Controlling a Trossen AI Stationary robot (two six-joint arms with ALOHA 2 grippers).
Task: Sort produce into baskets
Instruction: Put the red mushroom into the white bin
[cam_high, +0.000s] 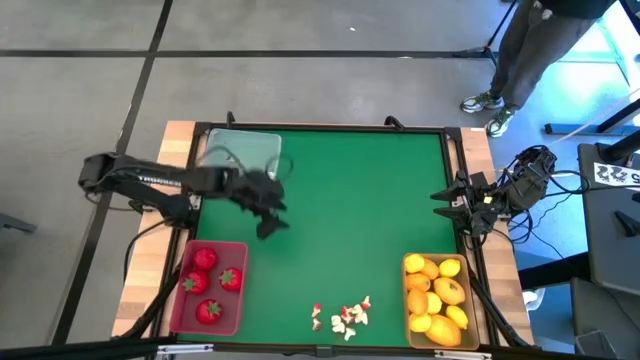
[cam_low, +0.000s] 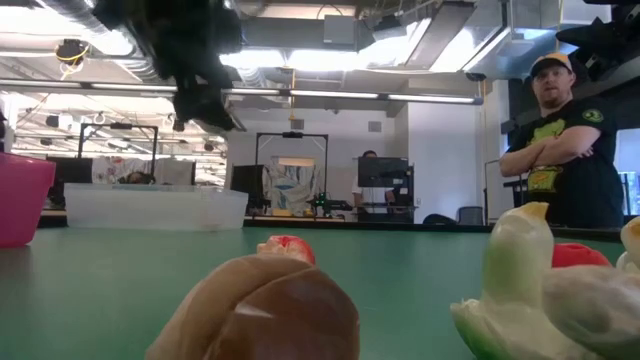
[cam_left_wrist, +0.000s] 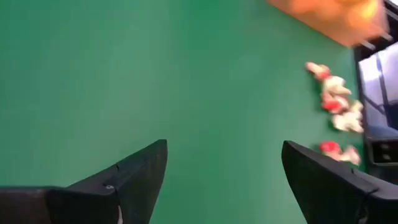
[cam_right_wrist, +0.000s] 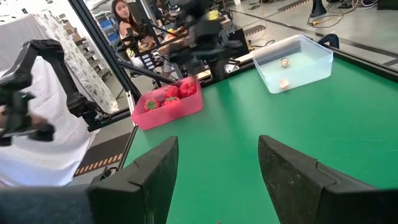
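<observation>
Several small white-and-red bits (cam_high: 342, 317) lie on the green mat near its front edge; they also show in the left wrist view (cam_left_wrist: 336, 106). My left gripper (cam_high: 270, 215) is open and empty above the mat, between the clear tray (cam_high: 240, 152) and the pink-red tray (cam_high: 210, 285), which holds four strawberries. The tan-yellow tray (cam_high: 437, 297) holds several yellow lemons and larger orange fruits. The clear tray holds two small bits (cam_right_wrist: 285, 71). My right gripper (cam_high: 440, 197) is open and empty at the mat's right edge.
A wooden border (cam_high: 500, 260) and a black frame surround the mat. A person (cam_low: 558, 150) stands beyond the table's far right corner; another person (cam_right_wrist: 124, 15) shows past the left side. The mat's middle (cam_high: 360, 220) is bare.
</observation>
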